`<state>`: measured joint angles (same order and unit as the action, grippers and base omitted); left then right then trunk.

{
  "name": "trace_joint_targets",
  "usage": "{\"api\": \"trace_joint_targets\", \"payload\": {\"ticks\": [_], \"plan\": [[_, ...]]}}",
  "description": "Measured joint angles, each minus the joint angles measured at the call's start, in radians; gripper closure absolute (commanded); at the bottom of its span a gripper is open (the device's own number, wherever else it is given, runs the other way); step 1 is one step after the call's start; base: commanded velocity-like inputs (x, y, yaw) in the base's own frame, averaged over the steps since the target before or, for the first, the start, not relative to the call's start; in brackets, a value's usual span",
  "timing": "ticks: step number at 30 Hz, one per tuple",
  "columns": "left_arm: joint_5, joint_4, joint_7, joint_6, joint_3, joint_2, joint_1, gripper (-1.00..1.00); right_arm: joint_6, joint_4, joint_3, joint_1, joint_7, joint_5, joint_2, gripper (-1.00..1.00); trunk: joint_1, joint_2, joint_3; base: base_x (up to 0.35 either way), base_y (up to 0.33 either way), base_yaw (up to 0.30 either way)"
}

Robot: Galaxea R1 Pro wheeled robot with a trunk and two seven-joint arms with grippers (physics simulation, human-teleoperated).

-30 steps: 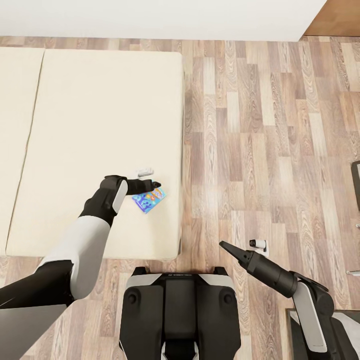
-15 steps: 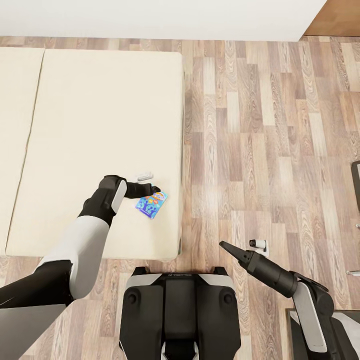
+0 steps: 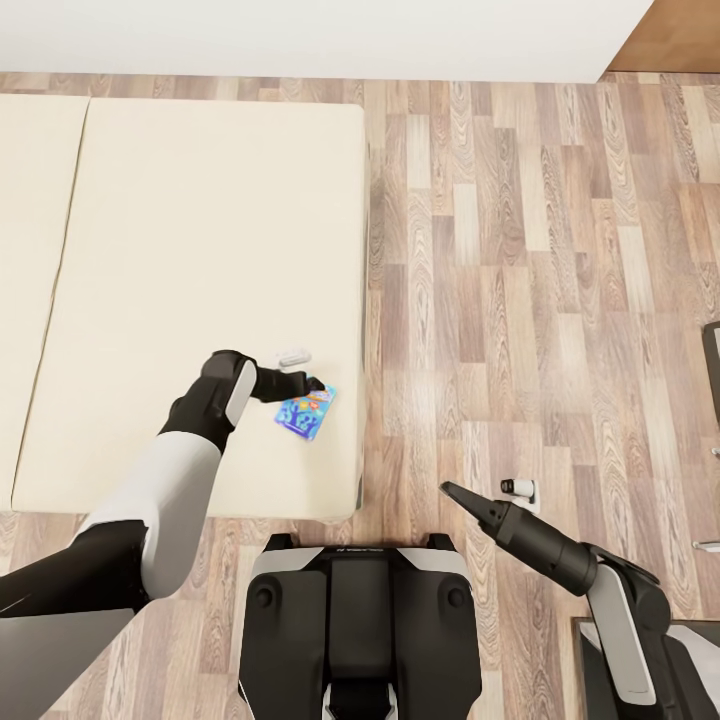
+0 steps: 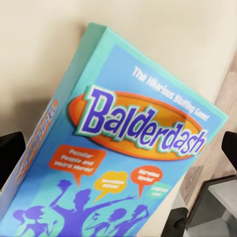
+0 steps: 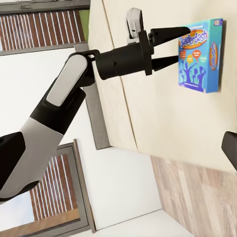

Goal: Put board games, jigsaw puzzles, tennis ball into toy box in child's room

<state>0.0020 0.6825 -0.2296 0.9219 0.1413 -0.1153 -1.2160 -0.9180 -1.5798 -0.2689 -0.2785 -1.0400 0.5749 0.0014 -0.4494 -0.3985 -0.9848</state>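
The small blue board game [image 3: 305, 413], titled Balderdash [image 4: 123, 148], sits tilted just above the beige bed [image 3: 200, 220], near the bed's right edge. My left gripper [image 3: 316, 384] is shut on it, one finger [image 4: 11, 153] on each side of the box. Seen from the right wrist, the same gripper [image 5: 182, 44] meets the box [image 5: 200, 54] at its edge. My right gripper [image 3: 447, 490] hangs open over the floor to the right of the bed, away from the box, with one fingertip [image 5: 230, 148] at the picture's edge.
Wood-plank floor [image 3: 520, 250] runs along the bed's right side up to a white wall [image 3: 300, 40]. My dark base [image 3: 360, 620] stands at the bed's near edge. A dark object [image 3: 712, 365] pokes in at the far right.
The left gripper has drawn slightly toward my base and the bed's right edge, and the blue board game has moved and turned a little with it. The right arm has barely moved.
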Motion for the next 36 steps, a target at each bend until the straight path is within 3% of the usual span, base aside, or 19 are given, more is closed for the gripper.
{"api": "trace_joint_targets", "payload": {"ticks": [10,22,36], "plan": [[-0.001,-0.005,-0.012,0.046,-0.001,-0.014,0.0,-1.0,-0.001,0.0,-0.012,0.0,-0.001,0.001,0.0,-1.0,0.0,0.0,0.0,0.0,0.0,0.0],[-0.002,-0.015,-0.075,0.049,-0.001,-0.017,0.0,-1.0,-0.001,0.0,-0.012,0.0,-0.001,0.001,0.0,-1.0,0.0,0.0,0.0,0.0,0.0,0.0],[-0.003,-0.042,-0.086,0.048,-0.002,-0.017,0.0,-1.0,-0.001,0.0,-0.012,0.0,-0.002,0.001,0.0,-1.0,0.0,0.0,0.0,0.0,0.0,0.0]]}}
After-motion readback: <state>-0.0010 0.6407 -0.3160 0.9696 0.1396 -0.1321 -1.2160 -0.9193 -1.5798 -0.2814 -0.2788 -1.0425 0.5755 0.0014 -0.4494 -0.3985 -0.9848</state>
